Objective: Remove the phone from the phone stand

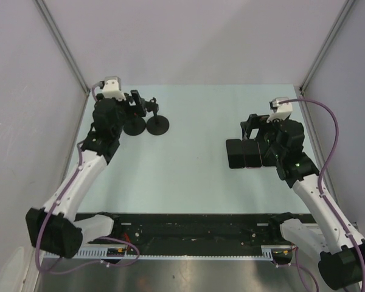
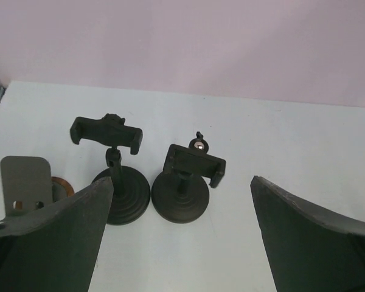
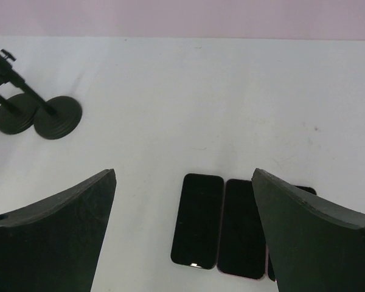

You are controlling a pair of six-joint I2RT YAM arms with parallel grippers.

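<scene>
Both stands standing side by side, clamps gripping nothing. Three phones lying flat in row on table, well apart from stands; removal looking done. Left gripper hovering spread, facing stands. Right gripper hanging spread over phones, pinching nothing, likely giving release clearance.

Lighting is bright, even and diffuse from above, casting only faint, soft shadows on the pale worktop; the overhead view is sharp, whereas the close-range fingers of the left claw and right claw render dark and slightly soft.
</scene>
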